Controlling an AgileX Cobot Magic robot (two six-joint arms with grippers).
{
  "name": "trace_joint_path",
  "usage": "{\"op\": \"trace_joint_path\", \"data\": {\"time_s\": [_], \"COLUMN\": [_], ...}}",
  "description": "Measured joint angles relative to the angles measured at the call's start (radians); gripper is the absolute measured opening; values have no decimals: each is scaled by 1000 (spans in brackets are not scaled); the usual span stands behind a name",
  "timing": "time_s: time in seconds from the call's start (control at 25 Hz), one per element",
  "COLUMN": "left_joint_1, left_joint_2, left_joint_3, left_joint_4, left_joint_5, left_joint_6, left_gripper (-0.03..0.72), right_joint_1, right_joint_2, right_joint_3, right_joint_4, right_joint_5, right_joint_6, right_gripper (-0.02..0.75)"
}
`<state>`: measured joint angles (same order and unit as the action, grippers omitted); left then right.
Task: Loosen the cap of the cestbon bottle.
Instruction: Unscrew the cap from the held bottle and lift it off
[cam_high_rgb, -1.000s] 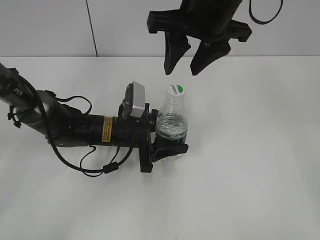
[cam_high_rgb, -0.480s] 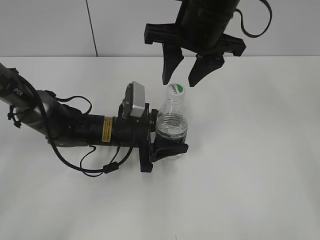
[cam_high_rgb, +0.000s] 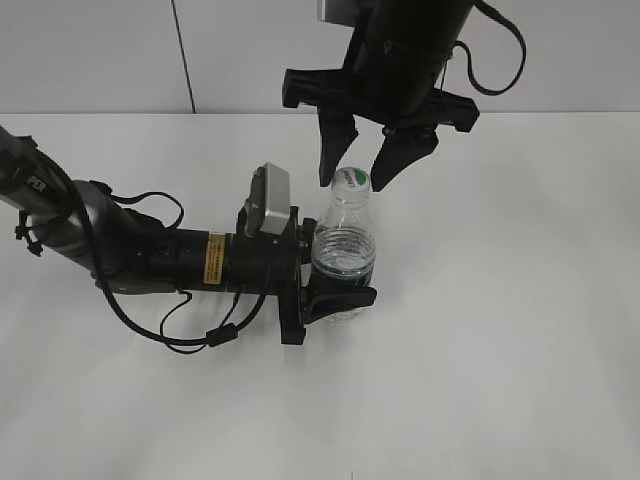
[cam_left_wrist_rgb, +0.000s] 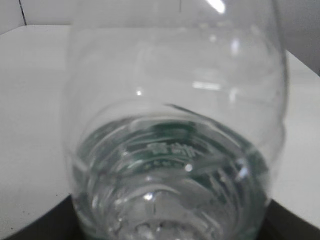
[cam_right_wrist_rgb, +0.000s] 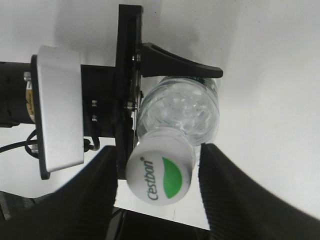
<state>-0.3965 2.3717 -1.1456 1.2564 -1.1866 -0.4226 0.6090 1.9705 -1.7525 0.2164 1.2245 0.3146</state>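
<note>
The cestbon bottle (cam_high_rgb: 345, 245) stands upright on the white table, clear with a dark green label low down. My left gripper (cam_high_rgb: 340, 280) lies level along the table and is shut on the bottle's lower body. In the left wrist view the bottle (cam_left_wrist_rgb: 170, 125) fills the frame. The cap (cam_high_rgb: 351, 179) is white with a green half-circle. My right gripper (cam_high_rgb: 353, 174) hangs over it, open, one finger on each side. From the right wrist, the cap (cam_right_wrist_rgb: 160, 175) sits between the dark fingers (cam_right_wrist_rgb: 90, 195) with a gap on both sides, above the bottle (cam_right_wrist_rgb: 182, 112).
The left arm (cam_high_rgb: 150, 255) stretches across the table from the left edge with looping cables (cam_high_rgb: 190, 335). Its silver wrist camera (cam_high_rgb: 272, 200) sits close beside the bottle's neck. A pale wall rises behind the table (cam_high_rgb: 520, 330).
My right gripper has come down and slightly left, from above the bottle to level with the cap, its fingers now straddling it. The left gripper and bottle have not moved.
</note>
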Motion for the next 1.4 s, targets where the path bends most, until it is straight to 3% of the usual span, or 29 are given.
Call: {"op": "trace_joint_path", "data": {"time_s": [0.48,0.68,0.84,1.04,1.4], "left_joint_1": [0,0,0,0,0], "left_joint_2": [0,0,0,0,0], "left_joint_3": [0,0,0,0,0], "left_joint_4": [0,0,0,-1,-1], "left_joint_5": [0,0,1,1,1], "left_joint_6": [0,0,0,0,0], "left_gripper": [411,411,411,410,410], "right_joint_1": [0,0,0,0,0], "right_joint_2": [9,9,9,9,9], "right_joint_3": [0,0,0,0,0], "right_joint_4": [5,5,5,2,2], "right_joint_5": [-1,-1,-1,0,-1], "right_joint_6": [1,-13,-54,-181,-584], "right_gripper": [393,316,304,304,304]}}
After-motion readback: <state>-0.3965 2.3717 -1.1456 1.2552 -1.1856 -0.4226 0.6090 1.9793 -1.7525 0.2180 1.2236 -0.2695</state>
